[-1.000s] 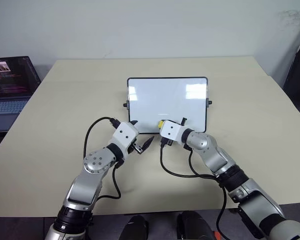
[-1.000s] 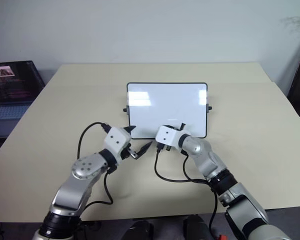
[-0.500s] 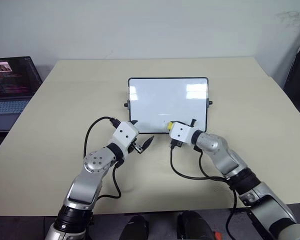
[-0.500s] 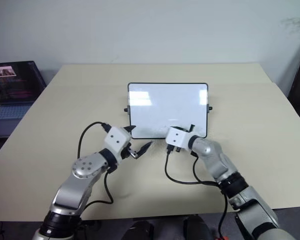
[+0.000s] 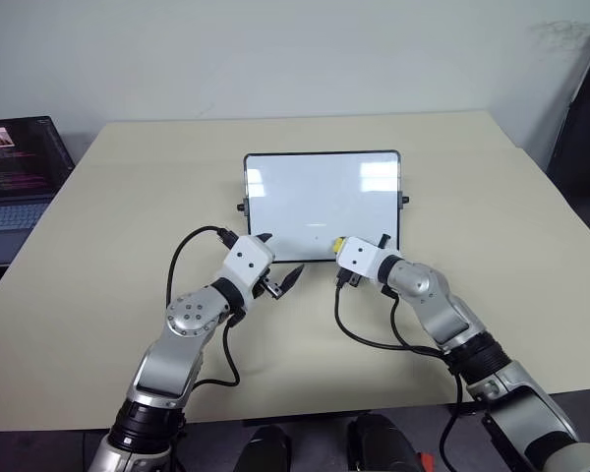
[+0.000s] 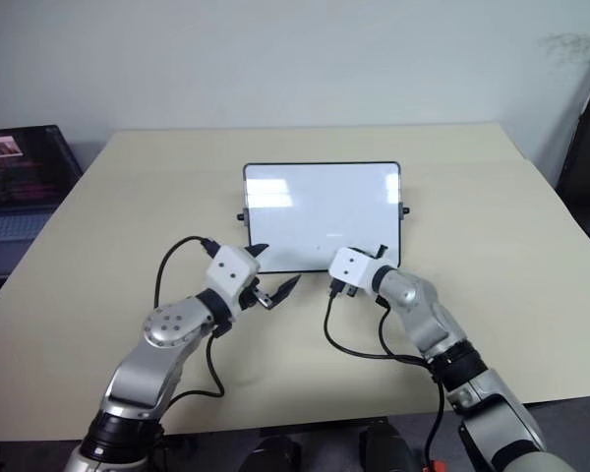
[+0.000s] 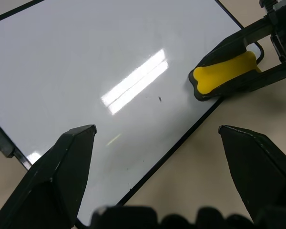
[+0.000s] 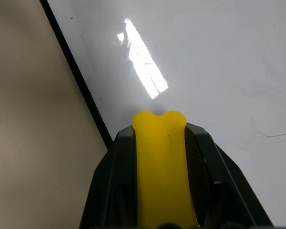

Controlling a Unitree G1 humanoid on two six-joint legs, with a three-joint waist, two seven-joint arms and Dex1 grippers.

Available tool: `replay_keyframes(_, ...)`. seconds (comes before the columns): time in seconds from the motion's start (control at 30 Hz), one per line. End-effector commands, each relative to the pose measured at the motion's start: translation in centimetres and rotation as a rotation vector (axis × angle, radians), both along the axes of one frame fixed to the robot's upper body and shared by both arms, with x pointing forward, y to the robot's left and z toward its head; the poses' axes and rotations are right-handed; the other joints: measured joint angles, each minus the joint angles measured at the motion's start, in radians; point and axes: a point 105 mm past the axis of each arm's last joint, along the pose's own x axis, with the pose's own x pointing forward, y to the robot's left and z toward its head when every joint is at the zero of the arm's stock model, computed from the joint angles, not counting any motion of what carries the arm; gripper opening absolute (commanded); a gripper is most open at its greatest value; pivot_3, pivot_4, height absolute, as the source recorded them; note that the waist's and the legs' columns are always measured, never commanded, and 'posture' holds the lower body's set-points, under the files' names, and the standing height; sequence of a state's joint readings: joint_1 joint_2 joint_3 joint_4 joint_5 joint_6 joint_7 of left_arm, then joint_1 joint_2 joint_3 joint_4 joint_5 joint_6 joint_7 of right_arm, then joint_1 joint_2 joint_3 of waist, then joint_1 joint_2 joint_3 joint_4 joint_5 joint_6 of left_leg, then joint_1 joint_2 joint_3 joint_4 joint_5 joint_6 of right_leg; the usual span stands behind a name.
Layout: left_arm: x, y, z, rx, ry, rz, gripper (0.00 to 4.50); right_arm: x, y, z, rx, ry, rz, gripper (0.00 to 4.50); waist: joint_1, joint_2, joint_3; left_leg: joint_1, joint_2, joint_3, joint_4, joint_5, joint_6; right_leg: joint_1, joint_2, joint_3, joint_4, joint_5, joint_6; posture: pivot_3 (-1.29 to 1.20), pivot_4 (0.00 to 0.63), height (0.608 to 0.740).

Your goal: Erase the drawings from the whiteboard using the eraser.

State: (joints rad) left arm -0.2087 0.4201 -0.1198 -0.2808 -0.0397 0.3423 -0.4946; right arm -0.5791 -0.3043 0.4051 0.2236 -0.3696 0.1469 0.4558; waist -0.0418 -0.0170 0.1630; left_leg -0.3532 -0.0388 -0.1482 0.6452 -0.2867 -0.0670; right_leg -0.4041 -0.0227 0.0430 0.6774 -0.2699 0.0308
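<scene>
Whiteboard (image 5: 321, 202) with a thin black frame standing upright at the centre of a beige table (image 5: 492, 197), its glossy surface nearly clean, with only a tiny dark speck and a faint thin stroke left near its lower edge. At about 5 o'clock on the board, the right gripper (image 5: 342, 244) is clamped on the yellow eraser (image 7: 224, 72), which is pressed on the white surface just inside the frame. At about 7 o'clock, just off the board's lower edge, the left gripper (image 5: 278, 264) hovers with its two black fingers spread wide, holding nothing. Far off at 9 o'clock, a laptop (image 5: 15, 175) sits with its screen lit.
</scene>
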Motion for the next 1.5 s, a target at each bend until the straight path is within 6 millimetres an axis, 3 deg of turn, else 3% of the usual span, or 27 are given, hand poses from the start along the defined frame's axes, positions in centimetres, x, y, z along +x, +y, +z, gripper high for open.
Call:
replay_keyframes(0.03, -0.1, -0.2, 1.2, -0.003, -0.048, -0.016, 4.50, 0.5, 1.3, 1.1, 0.021, -0.024, 0.013, 1.07, -0.001, 0.000, 0.000, 0.000, 0.000, 0.000, 0.000, 0.000, 0.000, 0.000, 0.000, 0.000, 0.000, 0.000, 0.000, 0.00, 0.150, 0.740)
replay_keyframes(0.2, -0.2, 0.1, 0.9, -0.001, -0.046, -0.005, 4.50, 0.4, 3.5, 1.8, 0.049, -0.035, 0.058, 1.07, -0.002, 0.000, 0.000, 0.000, 0.000, 0.000, 0.000, 0.000, 0.000, 0.000, 0.000, 0.000, 0.000, 0.000, 0.000, 0.00, 0.150, 0.740)
replay_keyframes(0.5, -0.3, 0.1, 0.7, -0.003, -0.046, 0.001, 4.50, 0.2, 5.9, 2.7, 0.071, -0.056, 0.118, 1.07, 0.001, 0.000, 0.000, -0.002, 0.000, -0.001, -0.001, 0.000, 0.000, -0.002, 0.000, 0.000, -0.001, 0.000, 0.000, 0.00, 0.150, 0.740)
replay_keyframes(0.83, -0.2, 0.0, 0.7, -0.004, -0.049, -0.002, 4.50, -0.3, 5.5, 5.4, 0.133, -0.081, 0.128, 1.07, 0.001, 0.001, 0.000, -0.004, 0.000, -0.002, -0.001, 0.000, 0.000, -0.003, 0.000, -0.001, -0.002, 0.000, 0.000, 0.00, 0.150, 0.740)
replay_keyframes(1.0, -0.1, 0.0, 0.7, -0.005, -0.047, -0.004, 4.50, -0.8, 3.8, 7.6, 0.199, -0.070, 0.081, 1.07, 0.003, 0.001, 0.000, -0.007, 0.000, -0.004, -0.001, 0.000, 0.000, -0.005, 0.000, -0.002, -0.002, 0.000, 0.000, 0.00, 0.150, 0.740)
replay_keyframes(1.23, -0.1, -0.3, 0.6, -0.011, -0.037, -0.018, 4.50, -0.8, 1.2, 7.7, 0.310, 0.047, -0.056, 1.07, 0.006, 0.001, 0.000, -0.008, 0.000, -0.004, -0.001, 0.000, 0.000, -0.005, -0.001, -0.002, -0.003, 0.000, 0.000, 0.00, 0.150, 0.740)
replay_keyframes(1.33, -0.3, -0.2, 0.5, -0.012, -0.031, -0.022, 4.50, -0.7, -0.8, 7.9, 0.334, 0.083, -0.132, 1.07, 0.009, 0.001, 0.000, -0.008, 0.000, -0.005, -0.001, 0.000, 0.000, -0.006, -0.001, -0.002, -0.003, 0.000, 0.000, 0.00, 0.150, 0.740)
replay_keyframes(1.5, -1.3, -0.9, 0.5, -0.058, 0.006, -0.073, 4.50, -0.7, -6.8, 7.5, 0.359, 0.127, -0.343, 1.07, 0.012, 0.001, 0.000, -0.010, -0.001, -0.005, -0.001, 0.000, 0.000, -0.006, -0.001, -0.002, -0.004, 0.000, 0.000, 0.00, 0.150, 0.740)
